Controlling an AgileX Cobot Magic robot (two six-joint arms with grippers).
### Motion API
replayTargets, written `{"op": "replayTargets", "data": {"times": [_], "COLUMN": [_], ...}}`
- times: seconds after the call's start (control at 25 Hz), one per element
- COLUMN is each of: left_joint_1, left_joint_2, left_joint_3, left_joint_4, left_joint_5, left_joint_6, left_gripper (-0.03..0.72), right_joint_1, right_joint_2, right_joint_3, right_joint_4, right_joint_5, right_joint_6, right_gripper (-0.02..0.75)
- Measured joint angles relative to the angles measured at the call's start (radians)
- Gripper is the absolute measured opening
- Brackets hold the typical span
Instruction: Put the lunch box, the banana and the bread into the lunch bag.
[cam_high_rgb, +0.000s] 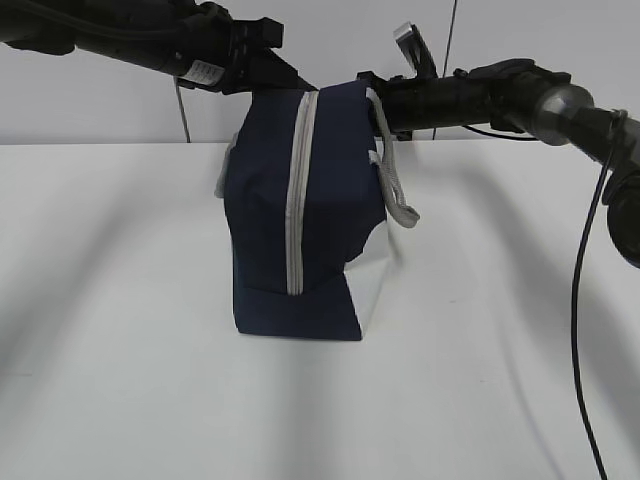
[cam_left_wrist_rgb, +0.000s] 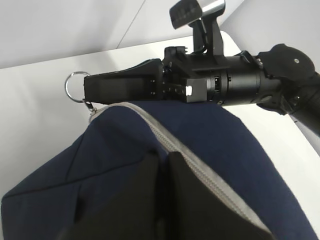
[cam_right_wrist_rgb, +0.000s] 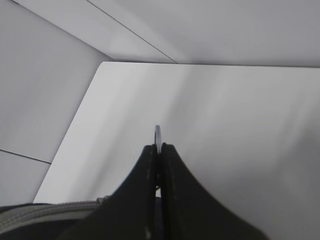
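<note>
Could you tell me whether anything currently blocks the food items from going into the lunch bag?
Yes: the lunch bag looks zipped shut, its grey zipper closed along the top. The right gripper pinches the metal ring pull. No food is in view.

lunch bag (cam_high_rgb: 300, 210) interior hidden, left pincer (cam_left_wrist_rgb: 162, 200) cut off by edge

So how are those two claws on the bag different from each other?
The right gripper pinches the metal ring pull at the zipper's end; the left gripper pinches the navy fabric of the lunch bag beside the grey zipper. Both are black, shut, and at the bag's top.
</note>
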Motion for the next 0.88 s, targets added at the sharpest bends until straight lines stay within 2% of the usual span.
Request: {"op": "replayTargets", "data": {"times": [0.08, 0.16, 0.36, 0.44, 0.52, 0.72, 0.88], "left_joint_1": [0.0, 0.0, 0.005, 0.011, 0.017, 0.051, 0.08], "left_joint_2": [0.0, -0.003, -0.021, -0.021, -0.024, -0.092, -0.16], "left_joint_3": [0.0, 0.0, 0.0, 0.0, 0.0, 0.0, 0.0], "left_joint_4": [0.0, -0.004, -0.016, -0.02, -0.021, 0.018, 0.161], "left_joint_5": [0.002, 0.014, 0.03, 0.03, 0.031, 0.032, 0.068], "left_joint_6": [0.0, 0.0, -0.008, -0.024, -0.031, -0.079, -0.215], "left_gripper": [0.039, 0.092, 0.37, 0.424, 0.445, 0.456, 0.456], "right_joint_1": [0.0, 0.0, -0.004, -0.006, -0.008, -0.008, -0.008], "right_joint_2": [0.0, 0.0, -0.027, -0.064, -0.105, -0.226, -0.365], "right_joint_3": [0.0, 0.002, 0.007, 0.009, 0.007, 0.063, 0.212], "right_joint_4": [0.0, -0.007, -0.033, -0.033, -0.033, -0.033, -0.033], "right_joint_5": [-0.002, 0.01, 0.035, 0.043, 0.043, 0.037, 0.025], "right_joint_6": [0.002, 0.002, -0.007, -0.014, -0.024, -0.084, -0.145], "right_gripper": [0.003, 0.075, 0.442, 0.513, 0.542, 0.556, 0.557]}}
